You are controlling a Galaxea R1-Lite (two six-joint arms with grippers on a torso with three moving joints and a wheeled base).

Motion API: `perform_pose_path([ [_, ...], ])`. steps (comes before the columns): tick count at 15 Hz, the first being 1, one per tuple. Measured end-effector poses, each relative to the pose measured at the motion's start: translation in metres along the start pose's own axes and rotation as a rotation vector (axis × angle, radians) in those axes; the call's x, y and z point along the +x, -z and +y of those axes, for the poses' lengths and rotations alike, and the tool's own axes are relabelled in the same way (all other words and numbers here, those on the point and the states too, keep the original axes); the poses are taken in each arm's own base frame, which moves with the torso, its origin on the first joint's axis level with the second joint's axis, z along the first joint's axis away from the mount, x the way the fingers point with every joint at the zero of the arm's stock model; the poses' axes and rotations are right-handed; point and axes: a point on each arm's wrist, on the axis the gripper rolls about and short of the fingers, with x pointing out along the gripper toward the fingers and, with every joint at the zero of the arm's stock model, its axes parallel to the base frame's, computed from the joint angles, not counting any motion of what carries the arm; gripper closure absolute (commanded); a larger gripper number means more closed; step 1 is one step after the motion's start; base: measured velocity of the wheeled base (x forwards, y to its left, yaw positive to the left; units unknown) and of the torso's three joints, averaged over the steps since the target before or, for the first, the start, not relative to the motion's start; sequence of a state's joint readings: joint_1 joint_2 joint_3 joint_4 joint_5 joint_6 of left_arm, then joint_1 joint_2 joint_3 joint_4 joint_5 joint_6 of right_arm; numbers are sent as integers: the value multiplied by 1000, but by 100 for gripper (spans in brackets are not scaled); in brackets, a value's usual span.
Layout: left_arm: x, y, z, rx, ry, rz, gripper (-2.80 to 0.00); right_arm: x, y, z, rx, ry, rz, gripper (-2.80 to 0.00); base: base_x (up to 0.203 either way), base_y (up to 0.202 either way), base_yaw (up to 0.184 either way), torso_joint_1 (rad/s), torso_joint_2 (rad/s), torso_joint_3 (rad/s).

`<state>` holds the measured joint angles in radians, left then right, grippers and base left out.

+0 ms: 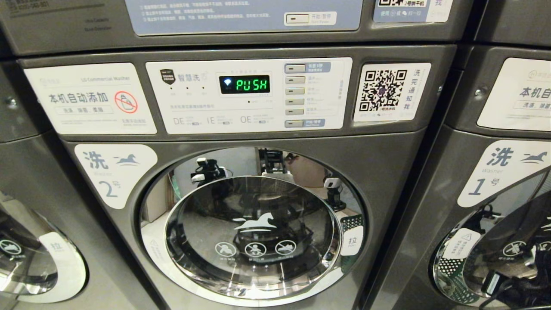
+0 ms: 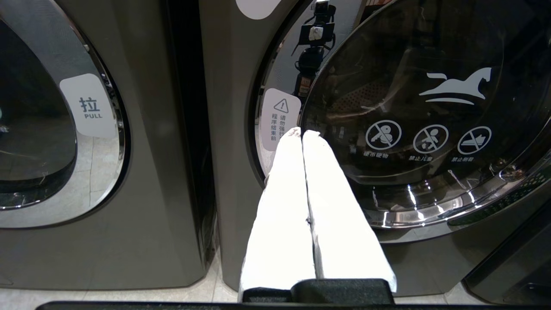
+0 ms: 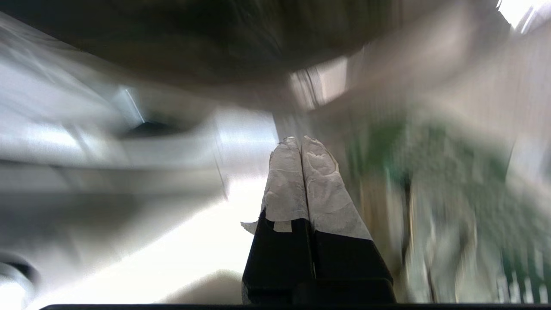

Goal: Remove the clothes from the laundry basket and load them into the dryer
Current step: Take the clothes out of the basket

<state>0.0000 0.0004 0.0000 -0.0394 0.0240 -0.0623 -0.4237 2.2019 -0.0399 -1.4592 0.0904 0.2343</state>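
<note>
Front-loading machine number 2 [image 1: 241, 172] ahead, round glass door [image 1: 254, 234] closed, display [image 1: 244, 84] reading PUSH. Left pincer [image 2: 302, 134] low before that door, white-wrapped fingers [image 2: 284, 193] pressed together, holding nothing. Right pincer [image 3: 300, 140] likewise together and empty, surroundings smeared by motion. Green laundry basket with clothes visible, blurred, at the right of the right wrist view. Likely risks: swinging right arm striking the glass or chrome rim; door unopened, leaving nowhere to load; labels reading "Washer", so possibly the wrong machine.
</note>
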Motion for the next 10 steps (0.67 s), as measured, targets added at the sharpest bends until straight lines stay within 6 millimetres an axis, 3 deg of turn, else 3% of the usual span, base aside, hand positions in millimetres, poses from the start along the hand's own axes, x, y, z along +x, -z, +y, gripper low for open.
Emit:
perform_pose_path([
  [2,0,0,0,0,0,0,0,13,26,-11,11,36,127,0,0,0,0,0,0,0],
  [4,0,0,0,0,0,0,0,19,39,-17,16,64,188,0,0,0,0,0,0,0],
  [10,0,0,0,0,0,0,0,22,52,-40,48,133,255,0,0,0,0,0,0,0],
])
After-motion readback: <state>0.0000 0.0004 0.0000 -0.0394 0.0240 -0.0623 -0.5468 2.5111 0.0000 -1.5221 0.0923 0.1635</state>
